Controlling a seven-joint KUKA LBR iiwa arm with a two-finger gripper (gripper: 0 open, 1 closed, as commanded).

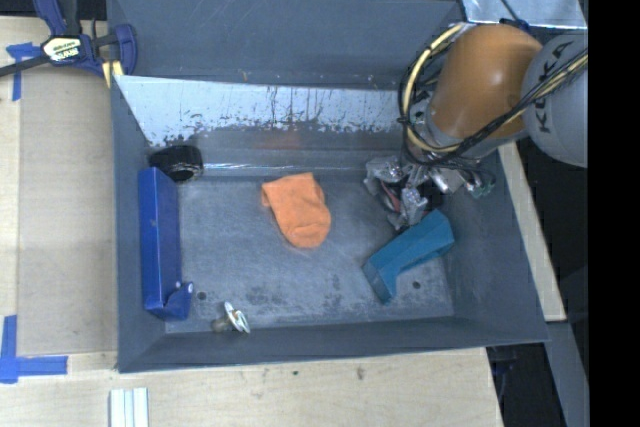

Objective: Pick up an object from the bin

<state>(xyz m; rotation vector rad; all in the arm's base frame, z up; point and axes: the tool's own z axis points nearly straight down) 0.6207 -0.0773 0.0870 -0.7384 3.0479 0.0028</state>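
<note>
My gripper (pixel 412 199) hangs low at the right side of the bin, just above the upper end of a blue angled block (pixel 408 255). The block lies on the bin floor at the right front, slanting from upper right to lower left. An orange crumpled cloth (pixel 298 208) rests on the floor in the middle, a short way left of the gripper. Whether anything sits between the fingers is hidden by the gripper's own body.
A long blue bar (pixel 158 242) lies along the left wall, with a small black round object (pixel 177 162) at its far end. A small metal piece (pixel 233 319) lies near the front wall. The arm's orange cover fills the bin's right rear corner.
</note>
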